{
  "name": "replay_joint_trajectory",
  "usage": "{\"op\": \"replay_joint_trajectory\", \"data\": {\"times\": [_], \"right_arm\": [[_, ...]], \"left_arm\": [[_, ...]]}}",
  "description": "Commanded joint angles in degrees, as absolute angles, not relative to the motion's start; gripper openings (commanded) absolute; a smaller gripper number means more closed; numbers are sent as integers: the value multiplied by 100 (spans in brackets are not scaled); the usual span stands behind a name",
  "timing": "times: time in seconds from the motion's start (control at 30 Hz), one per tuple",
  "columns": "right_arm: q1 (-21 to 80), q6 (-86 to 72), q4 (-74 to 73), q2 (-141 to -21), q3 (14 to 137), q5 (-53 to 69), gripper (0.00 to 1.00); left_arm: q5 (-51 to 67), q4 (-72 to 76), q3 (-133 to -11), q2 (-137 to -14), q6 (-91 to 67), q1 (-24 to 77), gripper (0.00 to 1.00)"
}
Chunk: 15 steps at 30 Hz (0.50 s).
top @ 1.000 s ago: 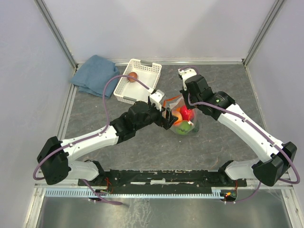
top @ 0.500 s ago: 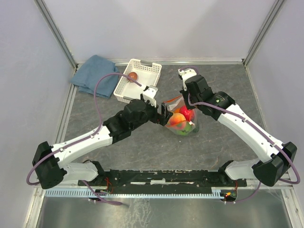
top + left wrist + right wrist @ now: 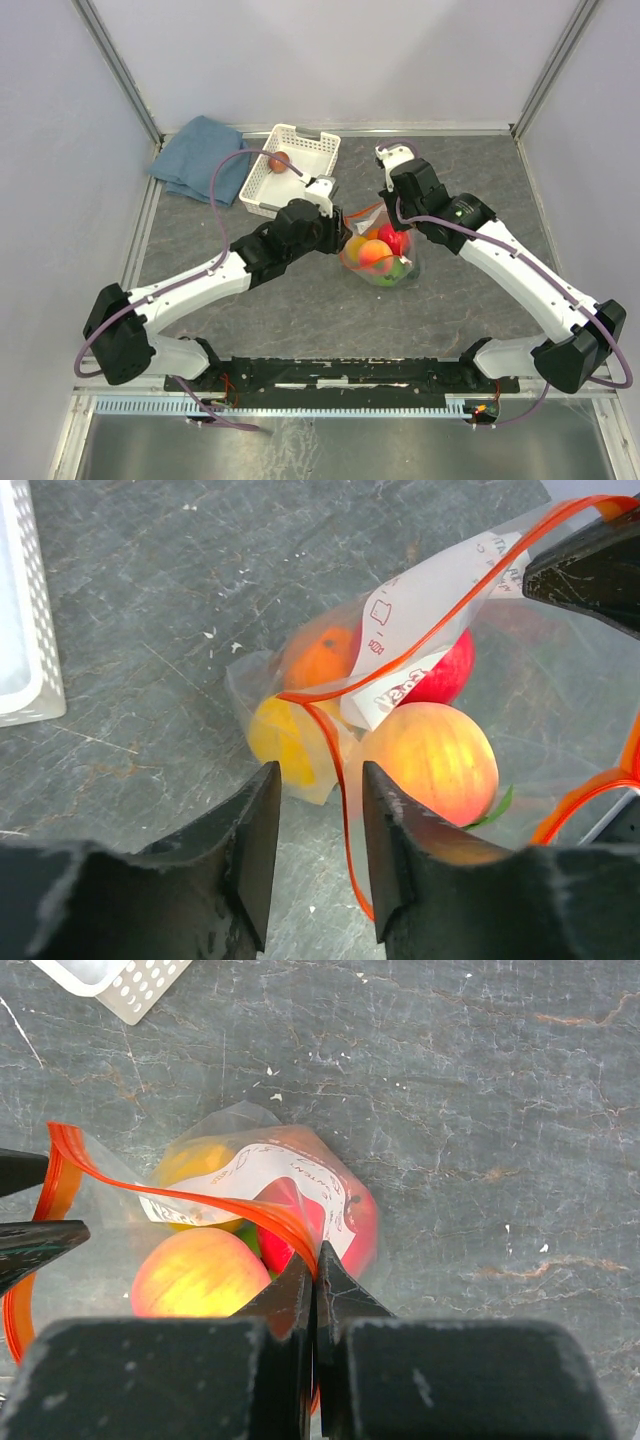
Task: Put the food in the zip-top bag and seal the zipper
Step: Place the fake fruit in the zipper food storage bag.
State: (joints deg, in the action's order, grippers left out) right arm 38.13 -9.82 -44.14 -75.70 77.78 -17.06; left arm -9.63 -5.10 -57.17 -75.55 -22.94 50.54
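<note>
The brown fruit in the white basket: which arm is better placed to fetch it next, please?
Probably the left. The left gripper stands open, nearer the basket holding the brown fruit. The right gripper is shut on the rim of the bag, holding its mouth open.

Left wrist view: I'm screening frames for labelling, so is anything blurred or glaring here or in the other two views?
Left wrist: left fingers soft, zip-top bag and peach fruit sharp, no harsh glare. Right wrist: right fingers fill the foreground, slightly soft; table crisp. Top external: even light, faint shadows, sharp.
</note>
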Motion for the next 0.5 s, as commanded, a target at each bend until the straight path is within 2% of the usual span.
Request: {"op": "replay_joint_trajectory", "data": {"times": [0.0,0.2,0.27,0.47], "right_arm": [[3794,-1047,-4034,-7304,7724,-1790,2],[3794,-841,-4135,-7332,7731,-2218,2],[3792,-782,-4156,-7309,7740,-2420,2],[3782,-632,-4231,-7324,7727,-3020,2]], "left_arm": [[-570,-271,-6084,-7704,-2593,5043,41],[-895,-866,-6592,-7789,-2404,5044,6],[-1054,-958,-6716,-7613,-2355,5042,3],[-855,-1070,-6942,-7350,-2338,5052,3]]}}
